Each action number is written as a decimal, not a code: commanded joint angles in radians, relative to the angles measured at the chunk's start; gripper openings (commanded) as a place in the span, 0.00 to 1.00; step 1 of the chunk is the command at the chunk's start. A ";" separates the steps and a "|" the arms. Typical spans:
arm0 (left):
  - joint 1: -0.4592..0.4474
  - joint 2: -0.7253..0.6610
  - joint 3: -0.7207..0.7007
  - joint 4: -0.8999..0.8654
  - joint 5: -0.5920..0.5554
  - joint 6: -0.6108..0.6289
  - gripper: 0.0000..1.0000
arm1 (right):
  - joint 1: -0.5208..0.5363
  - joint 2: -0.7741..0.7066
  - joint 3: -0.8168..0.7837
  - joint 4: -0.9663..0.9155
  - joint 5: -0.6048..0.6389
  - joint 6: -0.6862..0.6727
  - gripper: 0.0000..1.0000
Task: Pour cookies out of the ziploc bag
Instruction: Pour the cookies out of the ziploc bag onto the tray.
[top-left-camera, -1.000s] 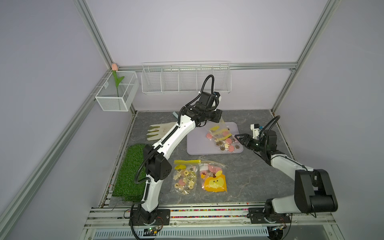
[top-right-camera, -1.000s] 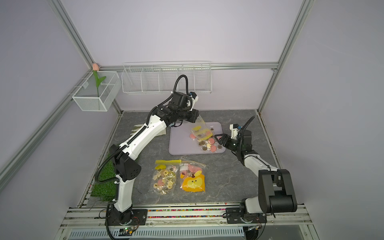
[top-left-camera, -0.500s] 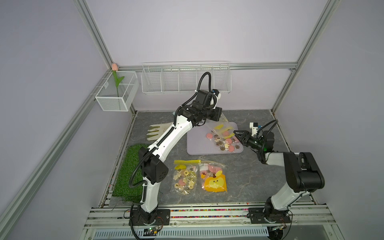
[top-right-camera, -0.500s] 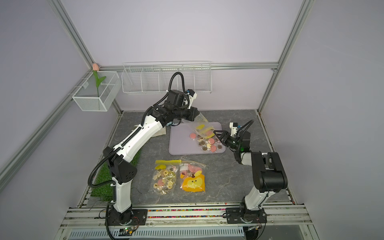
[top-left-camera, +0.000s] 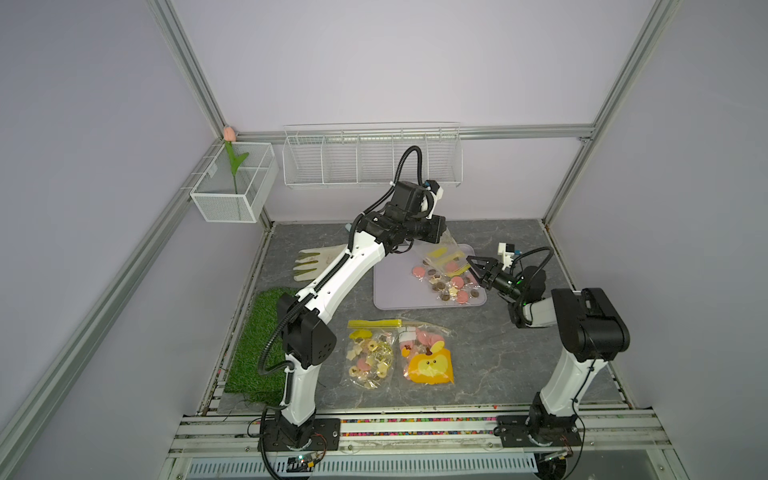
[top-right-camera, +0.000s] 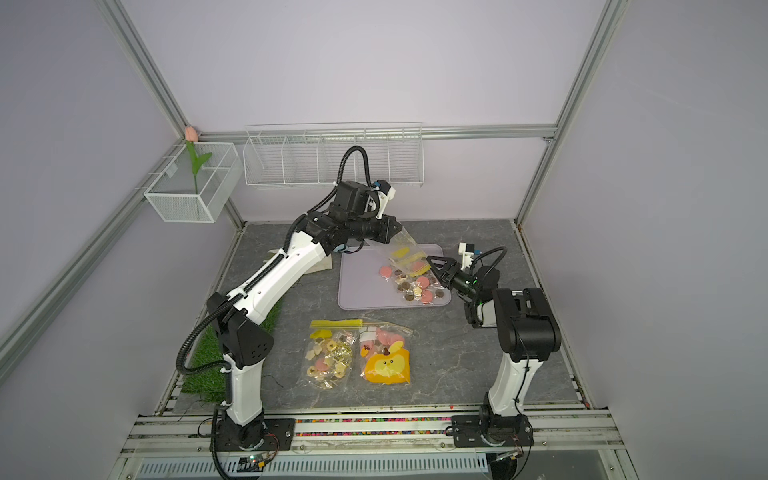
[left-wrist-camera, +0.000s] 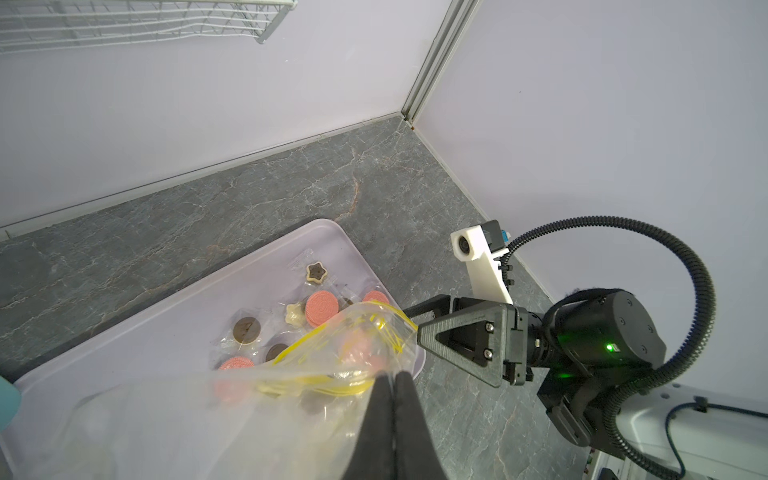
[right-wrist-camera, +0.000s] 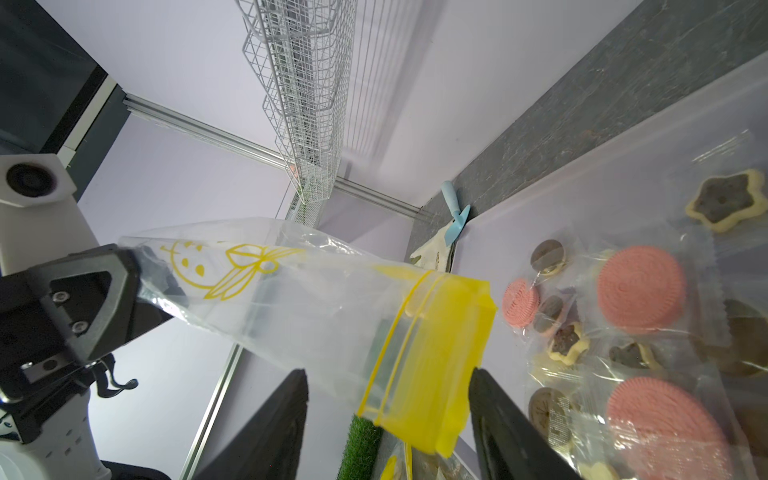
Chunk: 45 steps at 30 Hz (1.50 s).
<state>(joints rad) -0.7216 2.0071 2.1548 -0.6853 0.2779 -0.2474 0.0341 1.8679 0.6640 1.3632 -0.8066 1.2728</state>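
Many cookies (top-left-camera: 446, 282) lie spilled on the tray (top-left-camera: 390, 293), just beside the tips of the right gripper (top-left-camera: 472, 268). Its jaws are released, one on either side of the yellow mouth of the ziploc bag (right-wrist-camera: 311, 299). The left gripper (left-wrist-camera: 391, 378) is clenched on the bag's raised bottom corner.

The left arm (top-left-camera: 345, 270), at 7 o'clock, and the right arm (top-left-camera: 571, 376), at 5 o'clock, share glossy white link shells and matte black joint housings. Black corrugated cable (left-wrist-camera: 705, 291) loops beside each. The left end effector (left-wrist-camera: 392, 378) and right end effector (top-left-camera: 471, 268) are black triangular frames with silver screws, each carrying a white camera bracket (left-wrist-camera: 482, 253). A green light (left-wrist-camera: 610, 347) glows on the right wrist.
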 joint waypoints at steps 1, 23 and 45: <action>0.005 -0.037 -0.015 0.019 0.030 -0.018 0.00 | 0.000 -0.038 0.029 0.071 -0.019 0.037 0.65; 0.008 -0.066 -0.031 0.040 0.060 -0.041 0.00 | 0.009 0.009 0.065 0.063 -0.046 0.060 0.24; -0.032 0.012 0.009 0.028 0.024 -0.061 0.00 | 0.125 -0.087 0.204 -0.737 0.067 -0.403 0.07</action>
<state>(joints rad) -0.7471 1.9957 2.1242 -0.6636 0.3164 -0.3065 0.1474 1.8027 0.8310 0.7734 -0.7719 0.9554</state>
